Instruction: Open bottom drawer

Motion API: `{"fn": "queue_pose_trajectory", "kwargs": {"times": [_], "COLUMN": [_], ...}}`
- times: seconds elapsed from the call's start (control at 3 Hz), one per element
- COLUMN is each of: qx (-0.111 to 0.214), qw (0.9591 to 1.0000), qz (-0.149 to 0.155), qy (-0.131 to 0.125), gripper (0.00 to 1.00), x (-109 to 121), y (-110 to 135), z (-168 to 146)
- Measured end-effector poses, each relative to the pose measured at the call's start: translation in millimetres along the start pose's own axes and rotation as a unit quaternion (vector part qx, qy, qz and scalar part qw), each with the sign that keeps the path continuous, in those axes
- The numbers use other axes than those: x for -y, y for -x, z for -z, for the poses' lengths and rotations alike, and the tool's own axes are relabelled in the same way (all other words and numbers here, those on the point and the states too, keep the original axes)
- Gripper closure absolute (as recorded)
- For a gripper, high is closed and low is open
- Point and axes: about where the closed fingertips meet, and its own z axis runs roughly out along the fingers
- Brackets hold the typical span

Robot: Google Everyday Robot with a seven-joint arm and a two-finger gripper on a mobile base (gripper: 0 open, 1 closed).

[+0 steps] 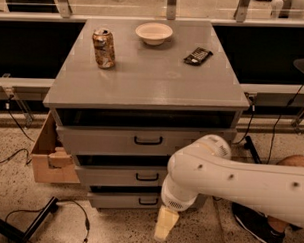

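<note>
While the gripper point(166, 225) – grip unclear – hangs before it, the bottom drawer point(120, 200) spans left-right, facing camera.

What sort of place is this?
Likely a robot lab or workshop: loose cables on speckled floor, a cardboard box beside the grey cabinet. The gripper hangs low by the bottom drawer.

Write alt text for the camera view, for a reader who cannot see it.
A white robot arm reaches in from the right and holds its gripper low by the floor, in front of the bottom drawer of a grey three-drawer cabinet. On the cabinet top stand a drink can, a white bowl and a small dark object.
</note>
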Motion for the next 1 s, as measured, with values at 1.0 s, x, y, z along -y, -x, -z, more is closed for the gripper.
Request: {"fn": "queue_pose_trajectory", "kwargs": {"times": [1.0], "qx": [-0.109], "qw": [0.9933], "qz": [-0.007], "qy": [0.036], "gripper": [0.00], "x": [14.7], "y": [-54.5], "z": [-214.1]}}
